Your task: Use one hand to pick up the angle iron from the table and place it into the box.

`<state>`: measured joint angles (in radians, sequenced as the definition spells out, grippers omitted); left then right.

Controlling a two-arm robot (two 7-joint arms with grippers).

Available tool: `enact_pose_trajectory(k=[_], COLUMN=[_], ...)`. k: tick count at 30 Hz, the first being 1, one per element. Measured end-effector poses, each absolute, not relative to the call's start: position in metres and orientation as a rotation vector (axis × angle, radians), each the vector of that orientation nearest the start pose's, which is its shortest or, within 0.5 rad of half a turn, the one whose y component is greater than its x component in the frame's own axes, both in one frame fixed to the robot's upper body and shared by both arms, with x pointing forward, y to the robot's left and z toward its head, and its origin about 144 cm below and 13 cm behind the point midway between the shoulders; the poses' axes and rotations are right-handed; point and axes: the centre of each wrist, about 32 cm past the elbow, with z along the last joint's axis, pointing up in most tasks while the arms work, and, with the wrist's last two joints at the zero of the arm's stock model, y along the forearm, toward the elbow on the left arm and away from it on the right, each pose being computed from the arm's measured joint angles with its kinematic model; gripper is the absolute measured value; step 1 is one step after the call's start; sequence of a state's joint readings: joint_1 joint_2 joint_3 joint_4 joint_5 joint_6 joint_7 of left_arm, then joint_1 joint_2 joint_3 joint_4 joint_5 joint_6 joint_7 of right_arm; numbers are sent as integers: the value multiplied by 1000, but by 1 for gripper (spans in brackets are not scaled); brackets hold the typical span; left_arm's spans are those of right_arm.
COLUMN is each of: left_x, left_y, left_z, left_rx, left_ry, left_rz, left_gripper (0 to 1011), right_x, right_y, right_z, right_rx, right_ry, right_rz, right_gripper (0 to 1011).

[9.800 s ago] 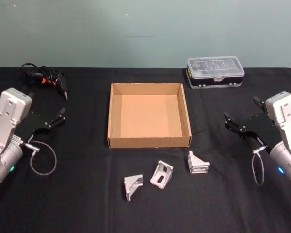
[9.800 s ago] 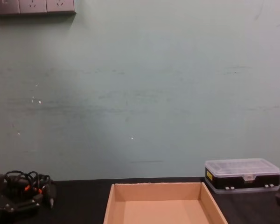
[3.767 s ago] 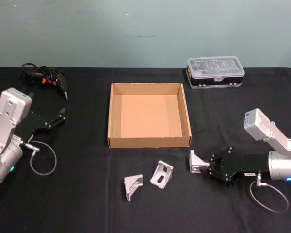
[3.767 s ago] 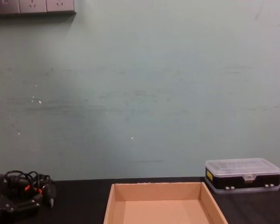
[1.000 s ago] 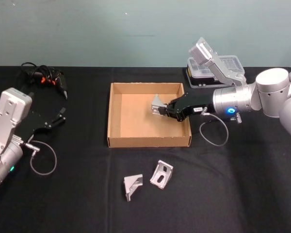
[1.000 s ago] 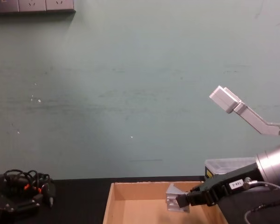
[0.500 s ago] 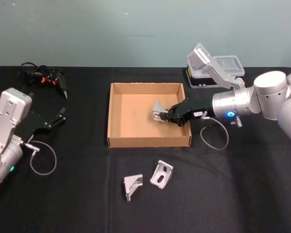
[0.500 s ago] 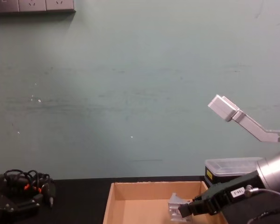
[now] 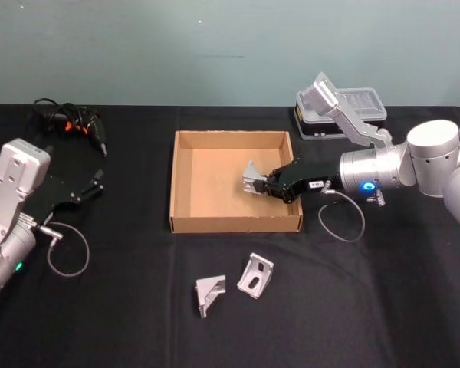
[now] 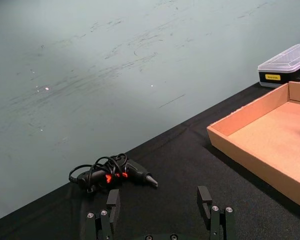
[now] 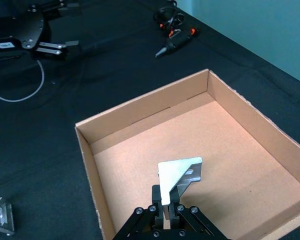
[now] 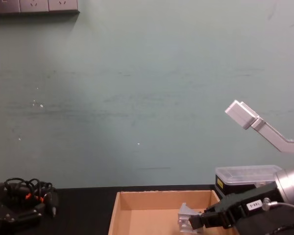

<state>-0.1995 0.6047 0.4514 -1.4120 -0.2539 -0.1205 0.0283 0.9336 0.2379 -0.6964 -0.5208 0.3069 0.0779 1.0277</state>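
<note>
A silver angle iron (image 9: 252, 178) (image 11: 179, 173) (image 12: 187, 219) hangs inside the tan box (image 9: 182, 225) (image 11: 92, 172) (image 12: 115, 215), near its right wall. My right gripper (image 9: 266, 185) (image 11: 166, 202) (image 12: 195, 221) is shut on it, reaching in over the right wall. Two more angle irons (image 9: 256, 275) (image 9: 209, 294) lie on the black table (image 9: 123, 322) in front of the box; one shows in the right wrist view (image 11: 1, 217). My left gripper (image 9: 96, 182) (image 10: 161, 205) rests open at the table's left, far from the box.
A clear-lidded plastic case (image 9: 351, 107) (image 12: 249, 178) (image 10: 285, 63) stands behind the box at the right. A black tool with coiled cable (image 9: 70, 124) (image 10: 112, 172) (image 12: 22, 196) (image 11: 174, 30) lies at the back left. A wall rises behind the table.
The right gripper has closed on the angle iron, lifted it from the table in front of the box and carried it into the box. The left arm has not moved.
</note>
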Motion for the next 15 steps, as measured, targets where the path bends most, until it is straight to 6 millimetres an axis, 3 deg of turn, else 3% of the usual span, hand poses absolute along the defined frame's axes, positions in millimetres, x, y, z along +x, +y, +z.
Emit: enact_pose_trajectory(k=[15], left_x=[489], left_y=[310], left_z=[1140], left_rx=[304], left_ry=[-285], left_rz=[1248], left_gripper=[1011], right_x=[653], right_y=[-268], right_z=[1190], right_rx=[-411], right_ry=[132], right_rz=[-375], right_gripper=[64])
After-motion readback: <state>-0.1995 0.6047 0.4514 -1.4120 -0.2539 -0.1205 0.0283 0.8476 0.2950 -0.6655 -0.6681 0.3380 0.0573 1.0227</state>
